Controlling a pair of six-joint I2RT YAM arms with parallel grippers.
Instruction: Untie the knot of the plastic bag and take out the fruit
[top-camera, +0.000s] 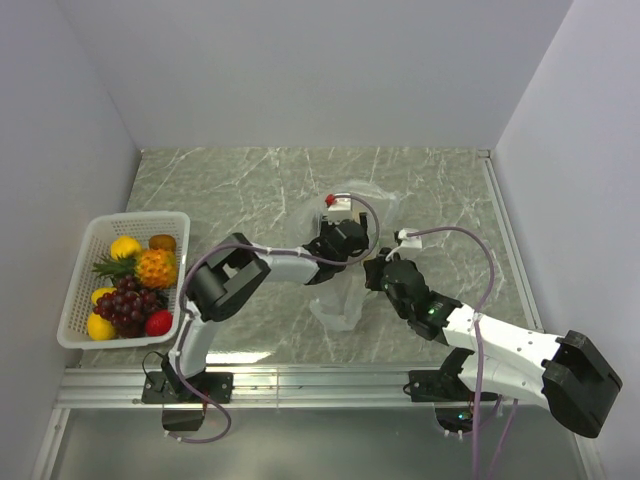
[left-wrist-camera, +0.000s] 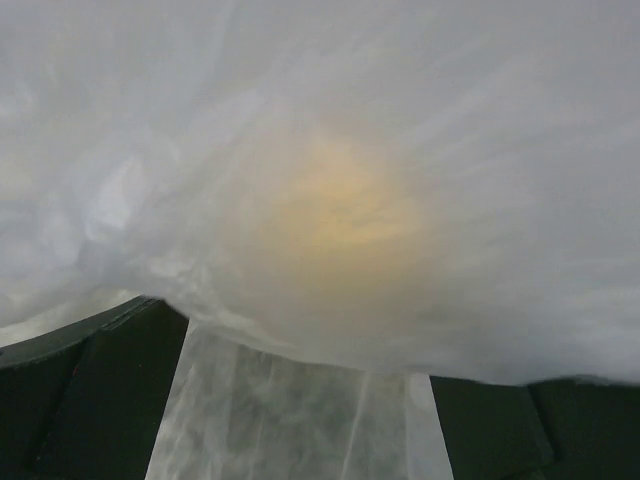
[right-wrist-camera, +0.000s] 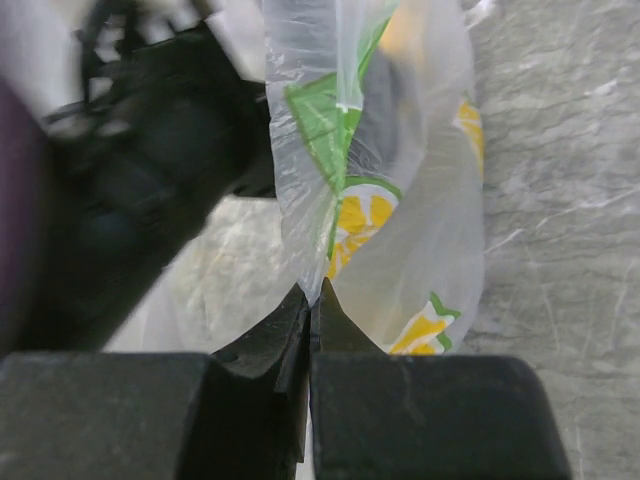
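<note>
The clear plastic bag (top-camera: 338, 303), printed with green and yellow, lies crumpled at the table's middle. My left gripper (top-camera: 342, 240) is pushed into it. In the left wrist view its fingers (left-wrist-camera: 90, 400) stand wide apart and bag film (left-wrist-camera: 300, 100) is draped over them. A blurred yellow-orange round shape (left-wrist-camera: 340, 215) shows behind the film. My right gripper (top-camera: 376, 272) is shut on a fold of the bag (right-wrist-camera: 420, 200), pinched at the tips (right-wrist-camera: 312, 295). I see no knot. A pineapple (top-camera: 155, 267), grapes (top-camera: 128, 303), a yellow fruit (top-camera: 125, 247) and a brownish fruit (top-camera: 163, 242) lie in the basket.
The white basket (top-camera: 80, 250) stands at the left edge of the table and also holds a small red fruit (top-camera: 158, 322). Grey walls close in the left, back and right sides. The left arm's forearm (top-camera: 290, 262) stretches across in front of the bag.
</note>
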